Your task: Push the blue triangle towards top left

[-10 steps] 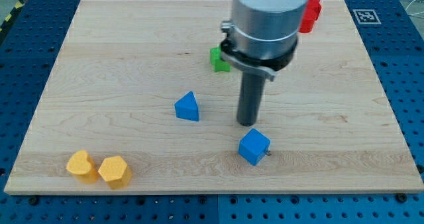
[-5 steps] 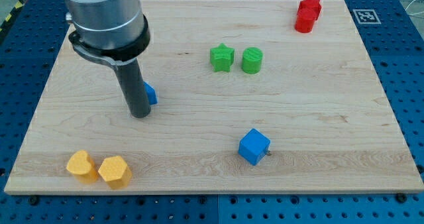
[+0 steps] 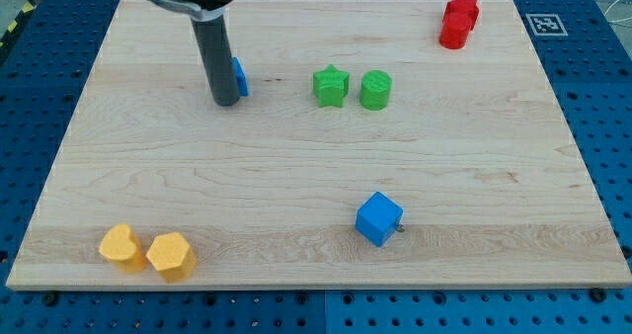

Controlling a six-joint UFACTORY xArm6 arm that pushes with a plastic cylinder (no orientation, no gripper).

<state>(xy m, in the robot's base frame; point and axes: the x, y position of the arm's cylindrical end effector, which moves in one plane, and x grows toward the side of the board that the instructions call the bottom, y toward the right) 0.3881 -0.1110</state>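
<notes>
The blue triangle (image 3: pixel 239 76) lies in the upper left part of the wooden board (image 3: pixel 474 166), mostly hidden behind my dark rod; only a sliver of blue shows at the rod's right side. My tip (image 3: pixel 226 102) rests on the board just below and left of that block, touching or nearly touching it.
A green star (image 3: pixel 331 85) and a green cylinder (image 3: pixel 375 89) sit right of the triangle. A blue cube (image 3: pixel 378 217) lies at lower centre. A red block (image 3: pixel 459 22) stands at top right. Two yellow blocks (image 3: pixel 119 245) (image 3: pixel 170 255) lie at bottom left.
The rod swept left to the blue triangle, then moved up and slightly right. The triangle has gone from mid-board up to the upper left. Other blocks have not moved.
</notes>
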